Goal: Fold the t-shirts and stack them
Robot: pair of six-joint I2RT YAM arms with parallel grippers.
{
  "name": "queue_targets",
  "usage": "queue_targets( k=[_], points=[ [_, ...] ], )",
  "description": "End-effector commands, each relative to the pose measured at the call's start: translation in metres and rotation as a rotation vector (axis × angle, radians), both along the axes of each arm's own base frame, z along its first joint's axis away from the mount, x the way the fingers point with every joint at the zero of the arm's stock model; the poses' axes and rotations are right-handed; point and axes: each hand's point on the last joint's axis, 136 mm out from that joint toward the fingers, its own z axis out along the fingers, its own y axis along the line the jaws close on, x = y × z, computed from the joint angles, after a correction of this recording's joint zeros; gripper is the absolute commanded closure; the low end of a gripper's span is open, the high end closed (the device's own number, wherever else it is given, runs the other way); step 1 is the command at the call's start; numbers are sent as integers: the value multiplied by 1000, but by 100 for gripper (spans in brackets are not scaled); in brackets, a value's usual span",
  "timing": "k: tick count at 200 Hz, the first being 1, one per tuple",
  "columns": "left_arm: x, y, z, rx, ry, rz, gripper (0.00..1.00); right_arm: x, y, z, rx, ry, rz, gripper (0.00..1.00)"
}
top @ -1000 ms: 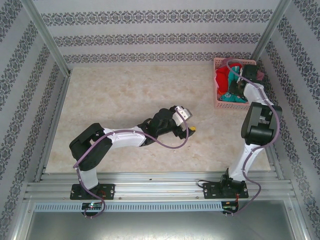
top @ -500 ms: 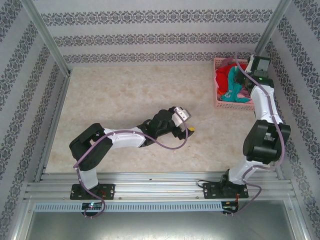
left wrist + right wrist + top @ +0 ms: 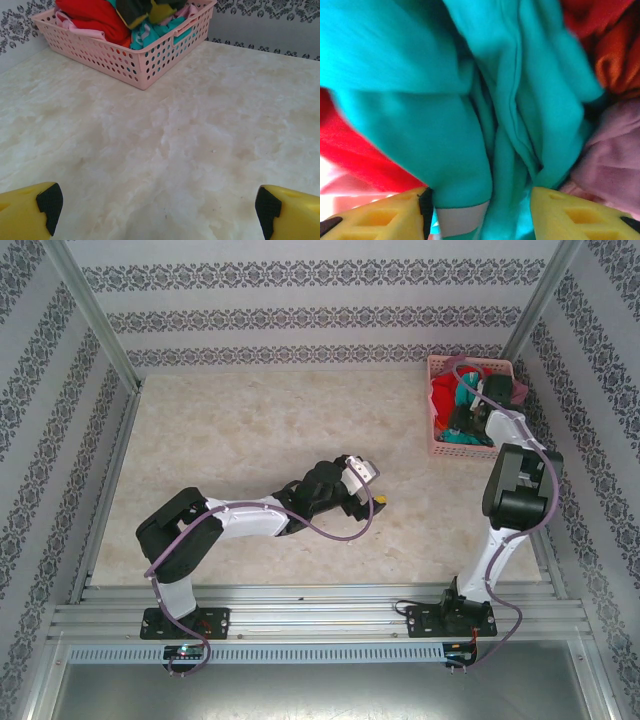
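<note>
Right end effector, part-open — teal t-shirt between

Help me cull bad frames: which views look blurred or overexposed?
Right wrist: the teal cloth t-shirt is soft with blur, lower-left corner blown out; left wrist: pink plastic lattice basket crisp; top external: evenly lit, sharp.

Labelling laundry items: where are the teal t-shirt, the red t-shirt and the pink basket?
teal t-shirt (image 3: 435, 115), right wrist view, middle fold
red t-shirt (image 3: 92, 15), left wrist view, top bulge
pink basket (image 3: 100, 52), left wrist view, near wall
</note>
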Motion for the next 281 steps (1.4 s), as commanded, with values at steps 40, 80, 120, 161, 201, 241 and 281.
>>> queue_targets(
  k=[40, 80, 120, 161, 201, 241, 281],
  points=[
    [0, 6, 15, -34, -39, 38, 0, 8, -2, 21, -5, -12, 10, 96],
    [2, 5, 14, -38, -47, 41, 0, -1, 1, 91, -37, -160, 3, 100],
    [1, -2, 15, -46, -29, 13, 0, -1, 3, 169, -61, -339, 3, 100],
    [0, -2, 13, -60, -12, 13, 0, 0, 8, 236, -69, -508, 13, 100],
    [0, 2, 13, -58, -9, 26, 0, 0, 14, 277, -47, -604, 40, 100],
    [3, 7, 13, -79, 7, 44, 0, -15, 16, 341, -50, -789, 2, 100],
    [3, 9, 12, -91, 64, 36, 0, -43, 15, 407, -80, -976, -51, 100]
  ],
)
